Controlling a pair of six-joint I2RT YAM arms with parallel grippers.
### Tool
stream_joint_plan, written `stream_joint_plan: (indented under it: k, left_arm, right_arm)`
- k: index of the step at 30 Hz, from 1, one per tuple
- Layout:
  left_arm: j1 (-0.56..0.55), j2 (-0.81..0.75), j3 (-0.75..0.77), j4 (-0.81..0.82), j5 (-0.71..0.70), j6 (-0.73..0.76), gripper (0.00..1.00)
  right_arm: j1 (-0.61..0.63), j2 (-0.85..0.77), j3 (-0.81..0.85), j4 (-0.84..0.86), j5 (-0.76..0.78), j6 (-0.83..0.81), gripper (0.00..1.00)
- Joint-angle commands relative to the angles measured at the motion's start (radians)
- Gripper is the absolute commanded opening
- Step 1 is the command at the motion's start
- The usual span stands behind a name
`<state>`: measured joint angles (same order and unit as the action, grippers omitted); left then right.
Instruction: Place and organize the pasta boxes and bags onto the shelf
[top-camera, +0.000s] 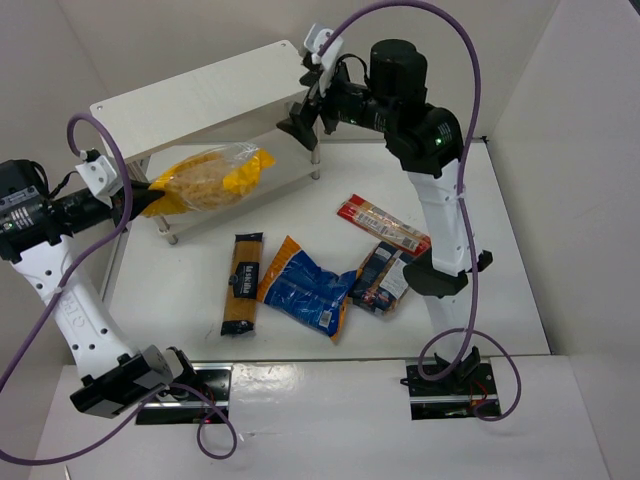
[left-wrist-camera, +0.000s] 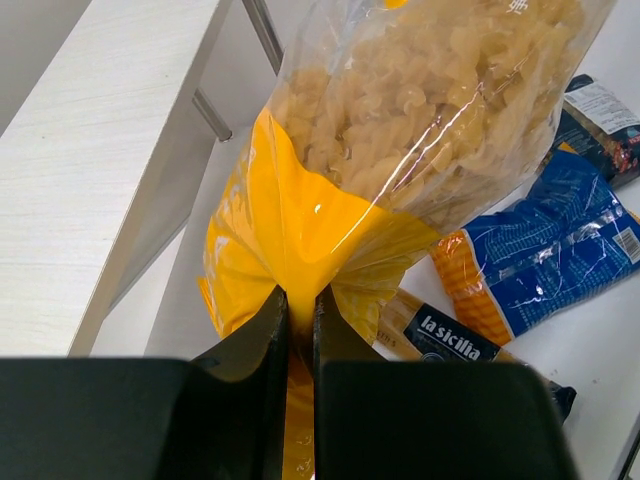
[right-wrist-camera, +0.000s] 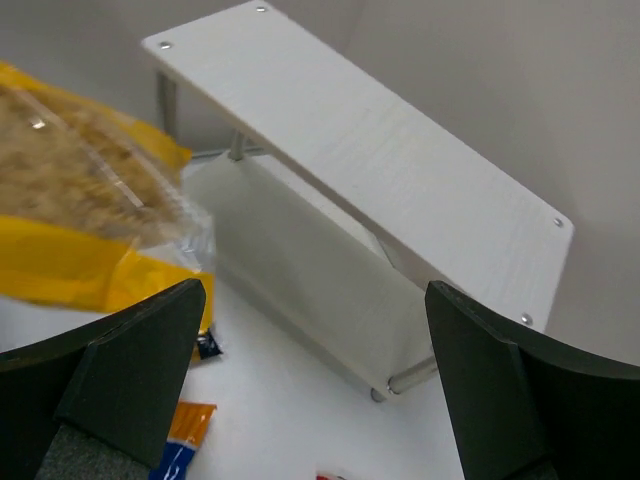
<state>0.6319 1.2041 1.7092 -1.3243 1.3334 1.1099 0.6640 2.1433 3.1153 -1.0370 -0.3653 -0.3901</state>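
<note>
My left gripper (top-camera: 148, 190) is shut on the yellow end of the yellow-and-clear bag of short pasta (top-camera: 210, 175), holding it at the front of the white shelf's (top-camera: 200, 92) lower tier. In the left wrist view the fingertips (left-wrist-camera: 270, 310) pinch the bag (left-wrist-camera: 420, 110). My right gripper (top-camera: 298, 128) is open and empty, above the shelf's right end; its view shows the shelf (right-wrist-camera: 380, 160) and the bag (right-wrist-camera: 70, 200). On the table lie the spaghetti packet (top-camera: 243, 283), blue crinkly bag (top-camera: 305, 288), dark blue box (top-camera: 385, 275) and slim red packet (top-camera: 385, 225).
White walls close in the table at the back and both sides. The shelf's silver legs (top-camera: 317, 165) stand on the table at the back. The blue bag (left-wrist-camera: 560, 240) and spaghetti packet (left-wrist-camera: 455, 340) lie just below the held bag.
</note>
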Motion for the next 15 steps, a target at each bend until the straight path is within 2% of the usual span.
stream_joint_plan:
  k: [1,5,9,15]
  left_arm:
    - [0.015,-0.034,0.032,0.048,0.365,0.064,0.0]
    - [0.015,-0.034,0.032,0.048,0.365,0.064,0.0]
    - [0.025,-0.034,0.032,0.048,0.365,0.064,0.0]
    - [0.057,-0.023,0.066,0.048,0.365,0.054,0.0]
  right_arm:
    - [0.031,-0.066,0.022,-0.158,-0.234,-0.174,0.99]
    - [0.094,-0.066,0.022,-0.222,-0.282,-0.277,0.99]
    - [0.103,-0.046,0.022,-0.232,-0.323,-0.299,0.99]
    - [0.129,-0.057,0.022,-0.261,-0.276,-0.331,0.99]
